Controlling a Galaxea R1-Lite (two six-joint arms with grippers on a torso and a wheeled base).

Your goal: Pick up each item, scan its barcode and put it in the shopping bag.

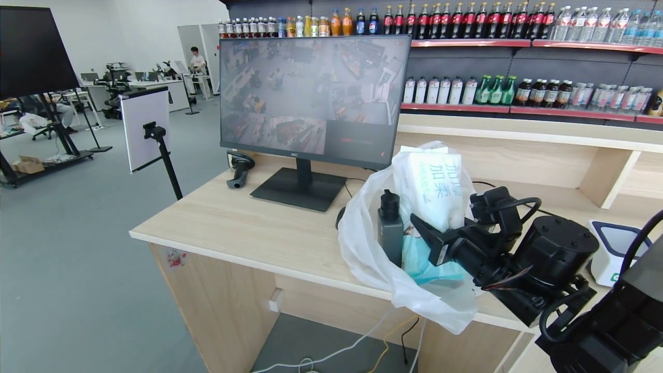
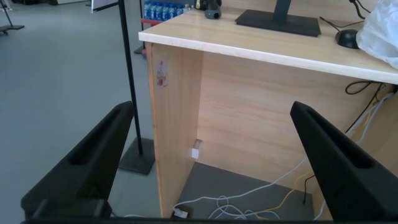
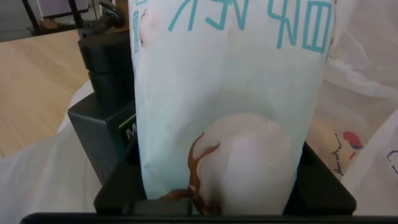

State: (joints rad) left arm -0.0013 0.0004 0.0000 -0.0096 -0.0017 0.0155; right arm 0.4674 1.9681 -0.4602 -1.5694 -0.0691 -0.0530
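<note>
Tissue pack [image 1: 432,186] upright inside shopping bag [image 1: 362,248], right of centre in head view, on table [image 1: 248,228]. Right hand [image 1: 440,230] clamped on pack's lower part. Grey bottle [image 1: 390,228] and teal packet [image 1: 424,261] just beside pack in bag. Left hand [image 2: 211,107] spread wide, holding nothing, low before table's side panel.

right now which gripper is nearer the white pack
Right. The right gripper grips the white pack in the shopping bag; the left gripper hangs open, low beside the counter.

White, teal-lettered pack [image 1: 432,186]; seemingly dark-grey bottle [image 1: 391,228]
</note>
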